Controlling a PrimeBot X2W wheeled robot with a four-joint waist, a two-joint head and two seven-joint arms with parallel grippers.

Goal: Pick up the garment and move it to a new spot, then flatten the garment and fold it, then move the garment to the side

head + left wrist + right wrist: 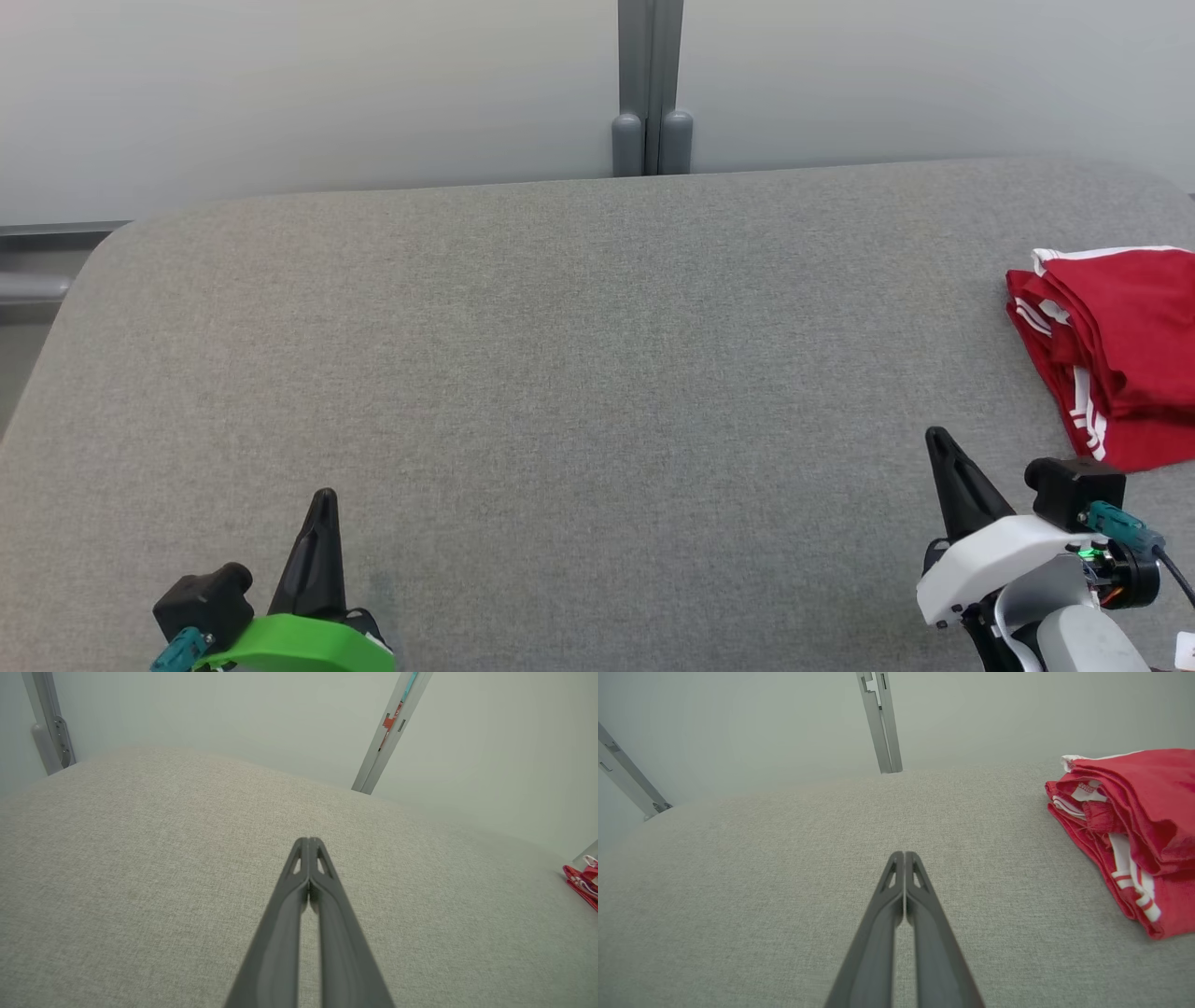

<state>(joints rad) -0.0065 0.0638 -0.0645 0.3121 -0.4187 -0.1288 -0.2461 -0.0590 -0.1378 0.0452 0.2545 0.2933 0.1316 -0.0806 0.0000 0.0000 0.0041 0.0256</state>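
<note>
- Grey woven table surface (pixel 560 373) below a pale wall (pixel 280 93), with a grey post (pixel 651 84) standing behind the far edge.
- Red garment (pixel 1120 355) with white stripes, folded into a layered stack and lying flat at the right edge of the surface, partly cut off by the border of the head view.
- Off to the right of the right gripper (pixel 937 441) and a little beyond its fingertips: near, not touching.
- Far to the right of the left gripper (pixel 324 499), well apart, with bare cloth between.
- Judged from the stacked layers and the spot at the side: picking up, flattening, folding and moving aside all seemingly done; little or nothing left, save perhaps tidying the uneven edges of the stack.
- On the right arm, fingers (pixel 924 933) pressed together to the tips, nothing between them, pointing out over bare surface to the left of the garment.
- On the left arm, fingers (pixel 280 933) likewise closed tip to tip and holding nothing, aimed across bare surface.
- Contact between either pair of tips and the cloth below: none.
</note>
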